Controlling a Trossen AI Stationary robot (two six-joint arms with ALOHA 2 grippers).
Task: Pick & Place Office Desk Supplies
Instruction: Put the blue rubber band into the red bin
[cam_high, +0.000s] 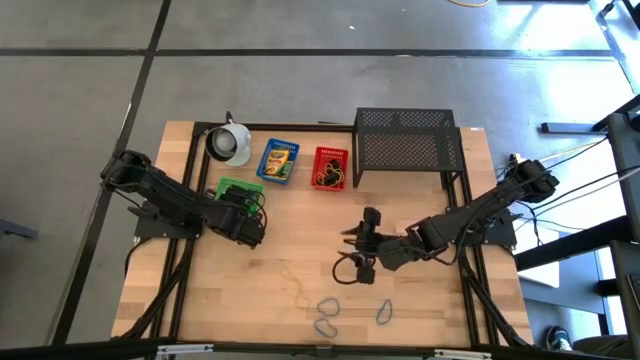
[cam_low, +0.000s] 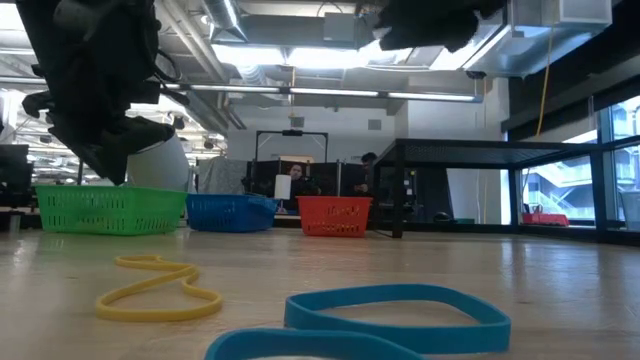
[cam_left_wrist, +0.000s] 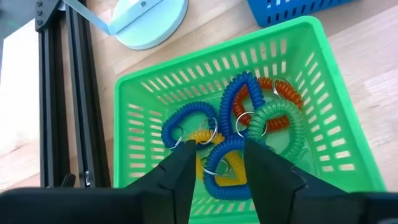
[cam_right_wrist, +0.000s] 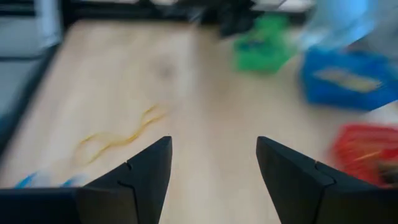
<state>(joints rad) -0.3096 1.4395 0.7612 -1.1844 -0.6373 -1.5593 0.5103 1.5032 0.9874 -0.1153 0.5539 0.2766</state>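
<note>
My left gripper (cam_left_wrist: 217, 148) hangs open over the green basket (cam_left_wrist: 323, 81), pointing down into it. In the basket lie coiled loops with key rings: blue (cam_left_wrist: 186, 121), orange (cam_left_wrist: 283, 93), green (cam_left_wrist: 280, 127) and yellow (cam_left_wrist: 202, 135). A blue and a yellow coil show in the gap between the fingers, and I see no touch. My right gripper (cam_right_wrist: 212, 146) stands wide open above the bare table middle (cam_high: 357, 250), with nothing between its fingers. On the wood near the front edge lie a yellow rubber band (cam_low: 160, 290) and blue rubber bands (cam_low: 400, 305).
A blue basket (cam_high: 278, 160) with a crayon box and a red basket (cam_high: 330, 168) stand in a row right of the green one. A white cup-like object (cam_high: 230, 142) sits at the far left, and a black mesh rack (cam_high: 405, 140) at the far right.
</note>
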